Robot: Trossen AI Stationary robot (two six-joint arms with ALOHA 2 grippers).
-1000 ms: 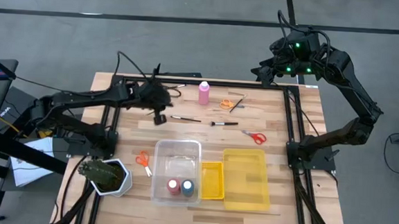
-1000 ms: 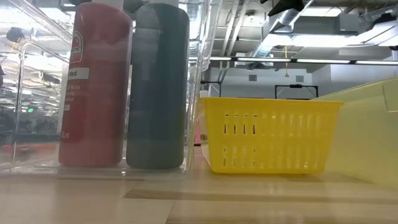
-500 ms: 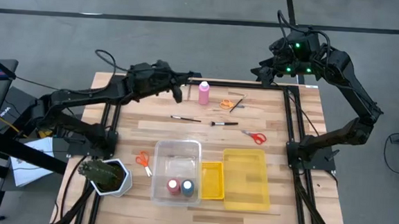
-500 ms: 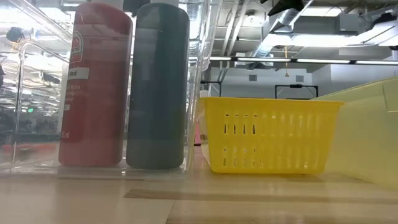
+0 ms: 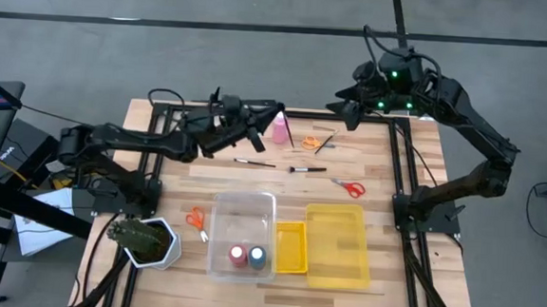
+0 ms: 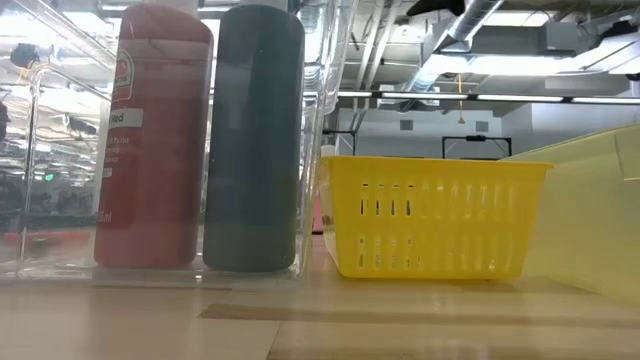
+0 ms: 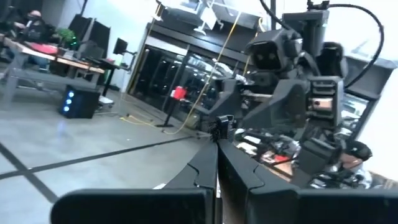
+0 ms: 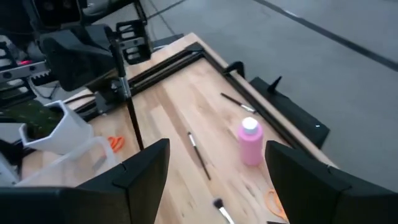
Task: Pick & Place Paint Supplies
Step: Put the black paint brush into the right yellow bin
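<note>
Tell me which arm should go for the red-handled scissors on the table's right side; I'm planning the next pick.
Right. The right gripper is open and hovers off the far right corner, on the side of the red-handled scissors. The left gripper is shut, across the table beside the pink bottle.

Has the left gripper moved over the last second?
Yes. In the high view the left gripper has travelled from mid-table toward the far edge and now sits just left of the pink bottle.

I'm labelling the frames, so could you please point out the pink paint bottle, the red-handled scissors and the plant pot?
pink paint bottle (image 5: 280, 128), high view, on its body.
red-handled scissors (image 5: 353, 188), high view, on the handles.
plant pot (image 5: 171, 252), high view, on its white rim.
</note>
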